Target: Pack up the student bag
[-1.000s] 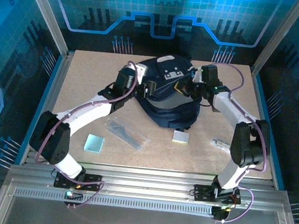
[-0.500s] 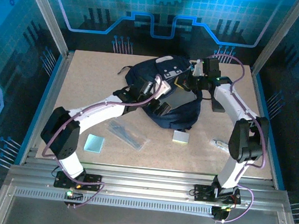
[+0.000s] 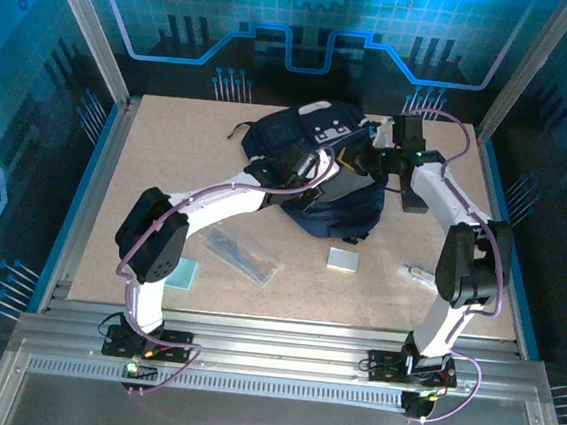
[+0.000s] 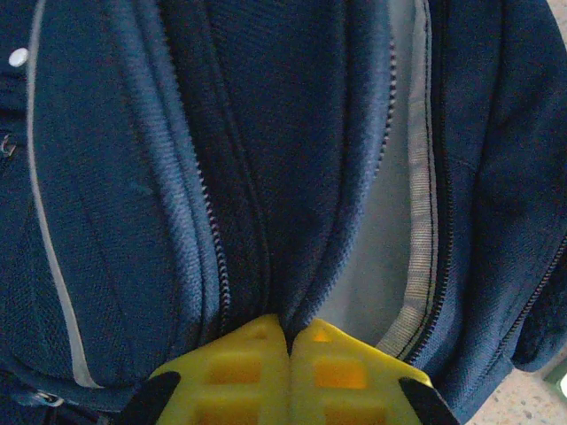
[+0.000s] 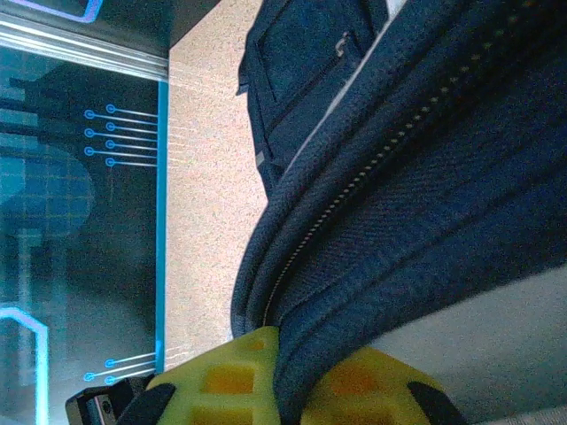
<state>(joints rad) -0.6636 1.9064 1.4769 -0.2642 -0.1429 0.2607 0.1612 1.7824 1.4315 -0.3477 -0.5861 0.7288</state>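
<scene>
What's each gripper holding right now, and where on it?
Both hold the student bag: right gripper clamps its zippered opening rim; left gripper looks pinched on a fabric fold beside the zipper.

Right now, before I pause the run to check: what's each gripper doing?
Left gripper: jaws shut, pinching a fold of the student bag.
Right gripper: jaws shut on the student bag's zippered rim.

On the table point(image 3: 168, 161) lie a clear pouch point(image 3: 243, 255), pale-blue card point(image 3: 185, 276), grey block point(image 3: 341, 259).
</scene>
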